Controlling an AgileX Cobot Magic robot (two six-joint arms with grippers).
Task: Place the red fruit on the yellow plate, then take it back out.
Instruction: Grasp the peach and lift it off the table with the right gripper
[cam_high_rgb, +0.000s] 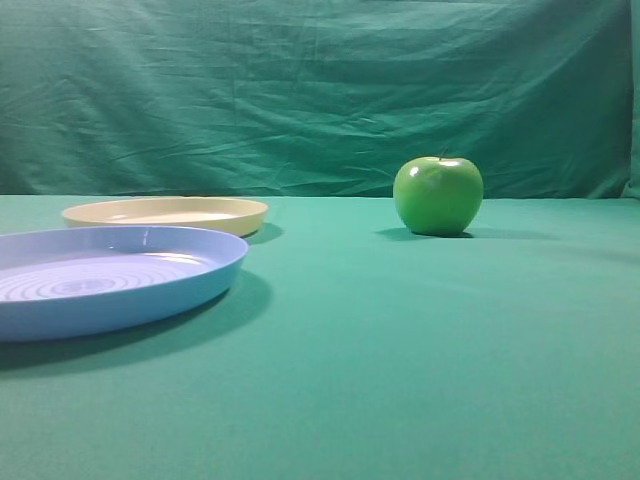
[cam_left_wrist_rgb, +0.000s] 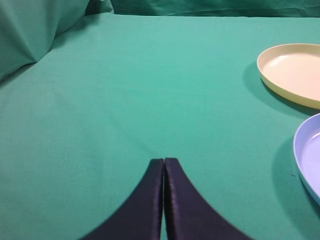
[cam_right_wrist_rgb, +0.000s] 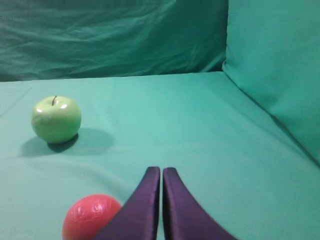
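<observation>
Looking across the green cloth (cam_high_rgb: 400, 380), you have the light blue plate (cam_high_rgb: 110, 275) at about 9 o'clock in the exterior high view, with the yellow plate (cam_high_rgb: 165, 212) just behind it and bare. The green apple (cam_high_rgb: 438, 195) stands well apart at about 2 o'clock.

Your red fruit (cam_right_wrist_rgb: 91, 217) shows only in the right wrist view. It sits on the cloth just beside the right gripper (cam_right_wrist_rgb: 161, 171), at about 8 o'clock from the fingertips, low and to their left. It is round, so no long axis matters for the approach. The green apple stands farther out at about 10 o'clock in that same view.

Both grippers are pressed closed with nothing between the fingers; the left gripper (cam_left_wrist_rgb: 163, 161) points over bare cloth, with the yellow plate at about 2 o'clock from it.

You should judge the right arm nearer the fruit, so the pick likely falls to it: part the fingers, then swing left. The task looks unstarted.

The fruit's lower edge is cut off by the frame. Neither arm appears in the exterior high view, nor does the fruit, so you cannot place it against the plates.
</observation>
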